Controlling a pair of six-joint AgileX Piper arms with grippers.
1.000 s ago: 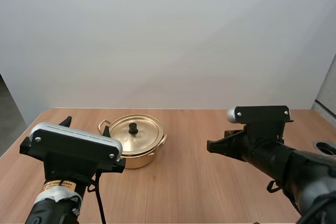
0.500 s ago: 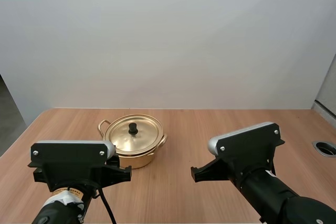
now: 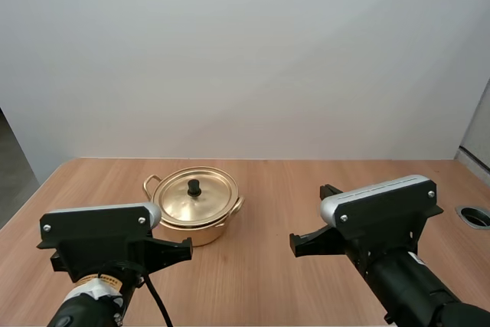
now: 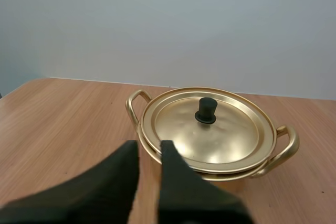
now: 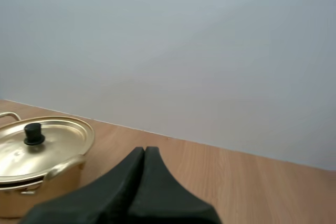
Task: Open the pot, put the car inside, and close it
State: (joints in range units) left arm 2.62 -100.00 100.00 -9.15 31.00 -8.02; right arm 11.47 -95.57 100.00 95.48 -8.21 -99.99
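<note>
High view first: the gold pot point(image 3: 200, 229) sits on the wooden table point(image 3: 306, 189) with its lid point(image 3: 195, 198) on, so nothing's been opened yet. I'll place everything else off the pot.

Left gripper point(image 4: 149, 148) is just short of the pot's near side, aimed at the rim, fingers parted a little with nothing between them. It isn't touching the pot. Right gripper point(image 5: 144, 153) is well apart from the pot, out past its right-hand handle point(image 5: 65, 165), fingers pressed together into one wedge and empty.

How it'll handle, just my read: the pot looks like thin stamped metal, so it's light and stiff but shiny and slick. Grabbing the lid by its edge seems like a bad idea, since the fingers would probably skate off. The little black knob point(image 4: 206, 110) in the middle of the lid is the obvious place to grip. It's small and upright, so I'd put one finger on each side and come at it from above the pot.

Because the pot's so light, it might shift or come up with the lid if the pull isn't straight. The loop handle point(image 4: 134, 103) on the pot's left looks grabbable if it needs steadying.
</note>
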